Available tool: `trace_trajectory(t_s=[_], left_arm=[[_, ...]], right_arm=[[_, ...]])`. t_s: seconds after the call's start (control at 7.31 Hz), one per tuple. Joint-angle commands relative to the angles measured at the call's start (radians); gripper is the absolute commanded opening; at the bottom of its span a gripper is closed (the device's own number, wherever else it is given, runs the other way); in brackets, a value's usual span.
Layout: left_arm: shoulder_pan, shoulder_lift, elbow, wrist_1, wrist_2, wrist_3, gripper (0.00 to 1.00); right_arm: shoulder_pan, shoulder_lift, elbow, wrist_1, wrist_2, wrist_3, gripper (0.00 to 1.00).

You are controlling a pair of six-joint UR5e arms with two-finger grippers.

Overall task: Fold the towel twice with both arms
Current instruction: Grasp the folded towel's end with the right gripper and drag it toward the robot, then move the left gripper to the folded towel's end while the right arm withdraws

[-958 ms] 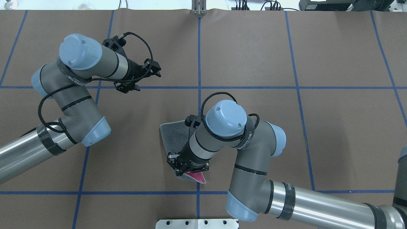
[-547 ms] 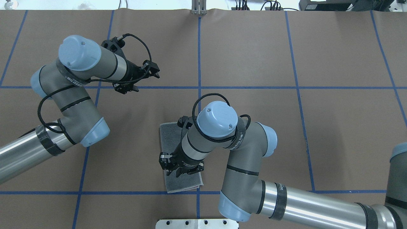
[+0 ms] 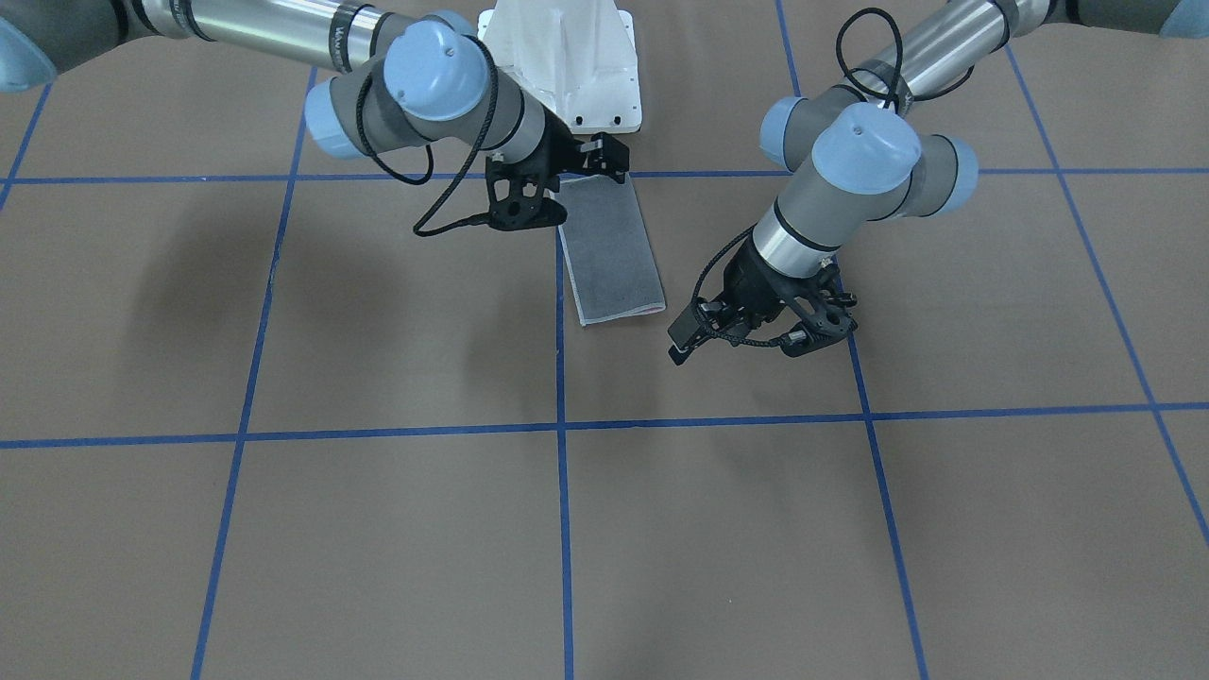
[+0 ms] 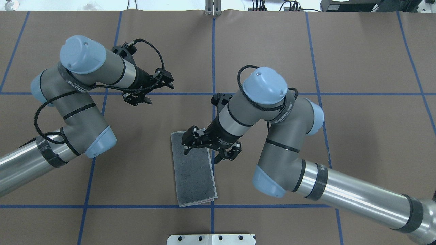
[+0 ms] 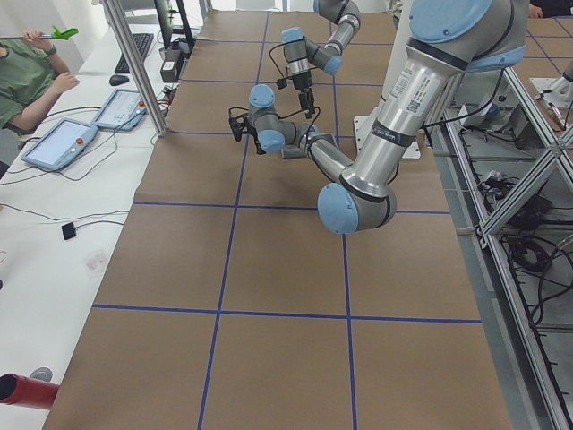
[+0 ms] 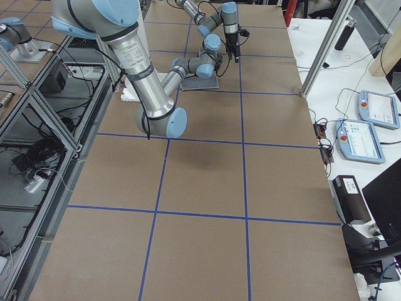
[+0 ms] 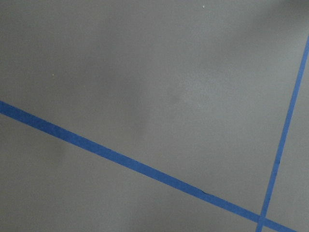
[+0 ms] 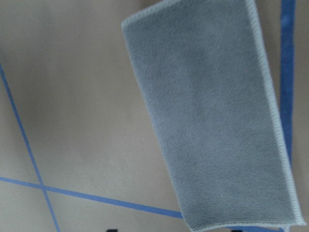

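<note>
Both spread empty, right end effector lifted off towel, left end effector aloft

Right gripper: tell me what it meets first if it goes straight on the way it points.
Probably the towel: the right gripper, jaws open, points down over its far end, and the right wrist view shows its grey face ahead. Depth is unclear, so take that loosely.

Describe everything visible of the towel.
The towel lies flat on the brown table, folded into a narrow rectangle, dark grey terry face up, light grey stitched border around it. No pink shows. Nothing grips it; the right gripper hovers open above it.
</note>
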Motion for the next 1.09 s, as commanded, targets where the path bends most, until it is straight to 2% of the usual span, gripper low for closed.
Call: trace_trajectory(t_s=[0.0, 0.27, 0.41, 0.68, 0.96], left_arm=[[0.004, 0.007, -0.024, 0.004, -0.065, -0.016, 1.00], [0.068, 0.022, -0.065, -0.002, -0.050, -0.103, 1.00], [0.114, 0.031, -0.084, -0.002, -0.016, -0.133, 1.00], [0.246, 0.031, -0.108, -0.002, 0.103, -0.206, 1.00], [0.333, 0.034, -0.110, -0.002, 0.171, -0.226, 1.00]], right_arm=[[0.135, -0.096, 0.015, -0.002, 0.033, -0.046, 1.00], [0.232, -0.132, 0.010, -0.003, 0.028, -0.118, 1.00], [0.264, -0.161, 0.003, -0.005, 0.025, -0.227, 1.00], [0.326, -0.165, -0.016, -0.011, 0.028, -0.295, 1.00], [0.327, -0.164, -0.028, -0.009, 0.019, -0.297, 1.00]])
